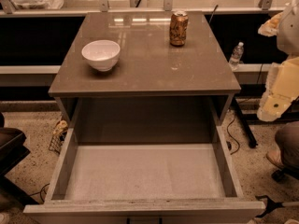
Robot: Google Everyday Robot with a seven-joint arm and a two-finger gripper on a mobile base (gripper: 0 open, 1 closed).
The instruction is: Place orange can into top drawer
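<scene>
Orange can [178, 28]: it stands upright on the bench [154, 71], close to the far edge and right of the middle, toward the far right corner.
Look of the can: an orange-brown body with pale mottled markings and a silver pull-tab top facing up. It is narrow for its height, and the glossy bench top shows a faint reflection under it.
Why it sits well: it is upright with nothing touching it on any side, so a grasp from the side looks open.
Top drawer [145, 171]: it is pulled well out under the near edge, and its pale grey bottom is bare between thick side walls. Open like this, it looks ready for the can to be lowered straight in.
Gripper [272, 107]: it hangs on the pale arm out past the right edge, about level with the near right corner and well apart from the can. It is spread wide open, and nothing shows in it.
White bowl [101, 54]: it sits near the left edge, well apart from the can and out of the likely path.
Clear bottle [236, 55]: it stands beyond the right edge, lower than the bench top.
Step in hand: probably the reach toward the can, which is not yet grasped.
Risk: a tall, narrow can on a slick top may tip or slide if it is nudged off-centre.
</scene>
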